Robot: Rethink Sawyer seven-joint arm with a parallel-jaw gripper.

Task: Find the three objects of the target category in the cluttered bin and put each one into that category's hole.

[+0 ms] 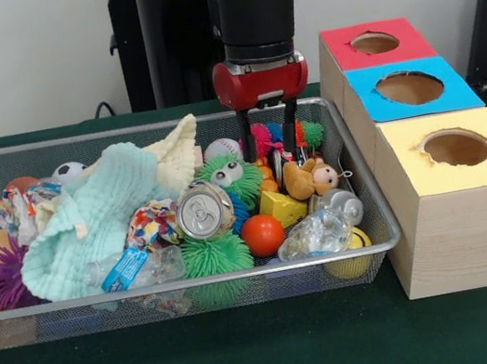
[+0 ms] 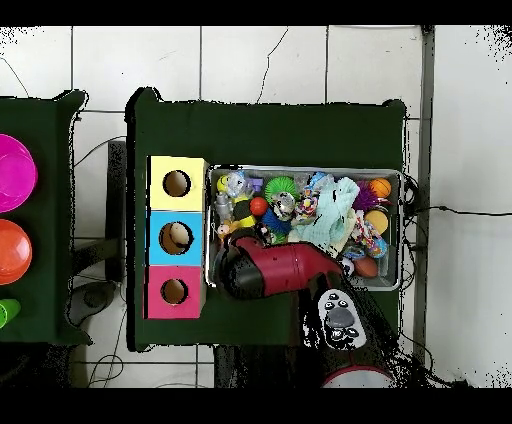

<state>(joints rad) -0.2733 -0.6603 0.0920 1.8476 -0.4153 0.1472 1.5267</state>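
The red and black arm reaches down into the silver wire-mesh bin [image 1: 381, 238] on the dark green table [image 1: 256, 359], its hand [image 1: 270, 139] with two dark fingers spread apart and holding nothing, the tips down among the toys at the far side of the bin, right next to a pink spiky ball [image 1: 261, 136]. Just below the tips sits a small brown plush monkey [image 1: 307, 177], and beside that a yellow wedge-shaped block [image 1: 283, 206]. Towards the near rim lie an orange smooth ball [image 1: 262, 234], a crumpled clear plastic bottle [image 1: 314, 234] and a green spiky rubber ball [image 1: 214, 258]. A dented silver drinks can [image 1: 203, 211] lies on its side in the middle, its top facing the camera, with a green fuzzy toy with googly eyes [image 1: 229, 177] behind it. A pale mint-green cloth [image 1: 90, 223] covers much of the left half, a cream cloth [image 1: 177, 151] behind it, and a purple spiky ball [image 1: 2, 281] by the left end. Beside the bin's right end stands a light wooden box [image 1: 452, 239] with three round holes in a row: a yellow-topped hole [image 1: 456, 147] nearest, a blue-topped hole [image 1: 410, 87] in the middle, and a red-topped hole [image 1: 375, 43] farthest. In the overhead view the arm [image 2: 280, 268] covers the corner of the bin nearest the box
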